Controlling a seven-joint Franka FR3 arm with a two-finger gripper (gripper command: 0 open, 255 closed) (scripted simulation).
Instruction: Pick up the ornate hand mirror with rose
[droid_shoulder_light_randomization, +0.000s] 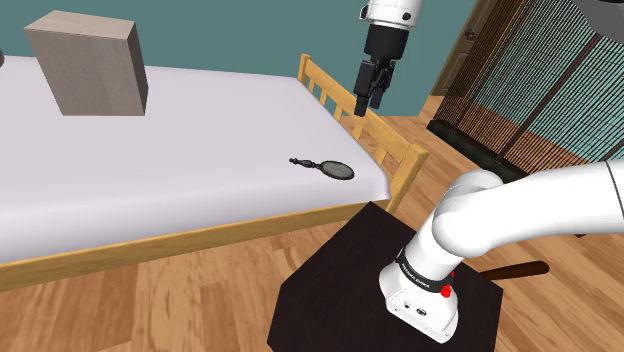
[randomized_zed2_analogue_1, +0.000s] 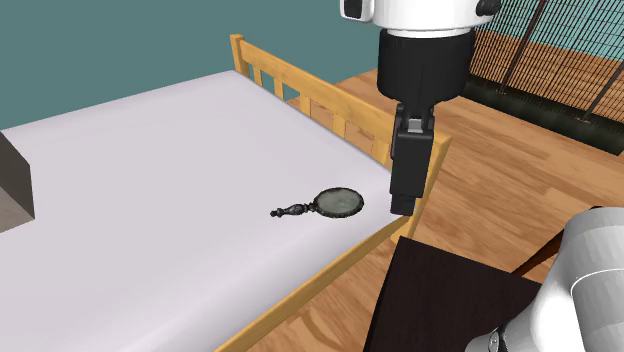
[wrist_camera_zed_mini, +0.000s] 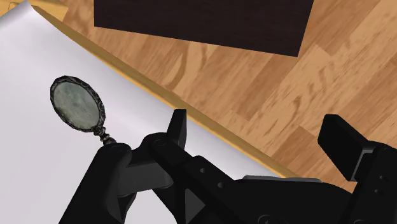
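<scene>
**Item 1, jaws.** Open: two black fingers stand well apart and nothing is between them. In the wrist view the gap frames wood floor (wrist_camera_zed_mini: 267, 76) and the bed's side rail (wrist_camera_zed_mini: 210, 124), not the target. They hang pointing down, high over the bed's corner by the footboard (droid_shoulder_light_randomization: 335, 88).

**Item 2, hand mirror (wrist_camera_zed_mini: 77, 105).** Dark ornate frame, oval glass, thin turned handle. It lies flat on the pale mattress (droid_shoulder_light_randomization: 150, 170) near the side rail, outside the gap and off beyond one finger. Shoulder view: mirror (droid_shoulder_light_randomization: 330, 167) sits below and to the left of the jaws. Second exterior view: mirror (randomized_zed2_analogue_1: 322, 206) is left of them and lower.
- Long axis: runs approx along the side rail, a bit skewed. The glass end is nearer the jaws and the handle points away toward mid-bed.
- My read: the next move is a sideways shift inboard over the mattress, then a descent. The handle looks like the thinner place to close on; a wrist turn may be needed, can't judge how much.

**Item 3, surrounds.** Grey-brown block (droid_shoulder_light_randomization: 90, 65) at the far end of the bed, well apart. Dark stand (droid_shoulder_light_randomization: 330, 290) below the arm (droid_shoulder_light_randomization: 520, 215).
</scene>
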